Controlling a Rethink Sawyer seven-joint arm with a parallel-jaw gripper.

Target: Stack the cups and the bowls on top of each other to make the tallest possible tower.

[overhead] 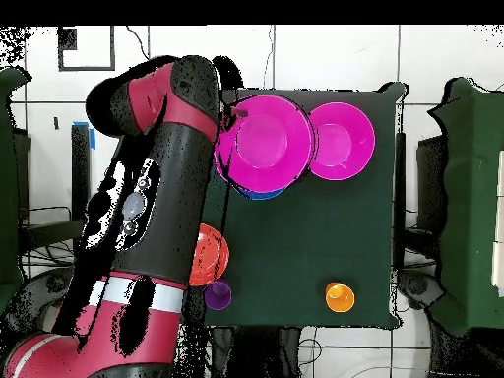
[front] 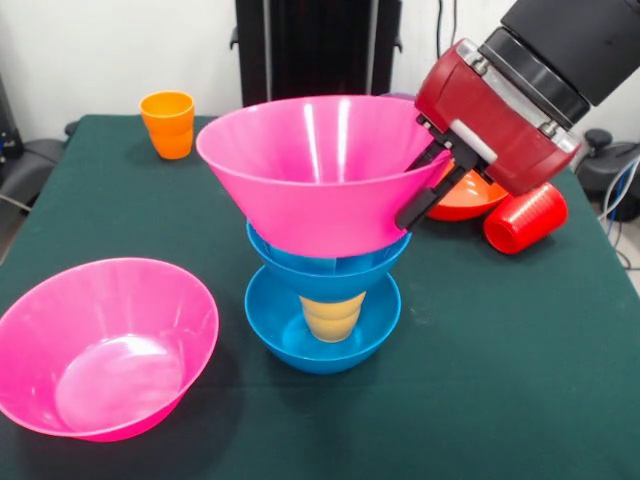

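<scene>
The tower stands mid-table: a blue bowl [front: 290, 345] at the base, a yellow cup [front: 333, 316] upright in it, a second blue bowl [front: 330, 268] on that, with a large pink bowl [front: 320, 170] [overhead: 264, 141] held above it. My gripper [front: 428, 188] straddles the pink bowl's right rim. One black finger [front: 420, 205] lies against the outer wall and the other is hidden inside, so it is shut on the rim. A second pink bowl [front: 105, 345] [overhead: 340, 141] sits upright at the front left.
An orange cup [front: 168, 123] [overhead: 339, 295] stands at the far left corner. An orange-red bowl [front: 470, 205] [overhead: 209, 254] and a red cup [front: 525, 217] on its side lie behind my wrist. A purple cup [overhead: 218, 294] stands near the orange-red bowl.
</scene>
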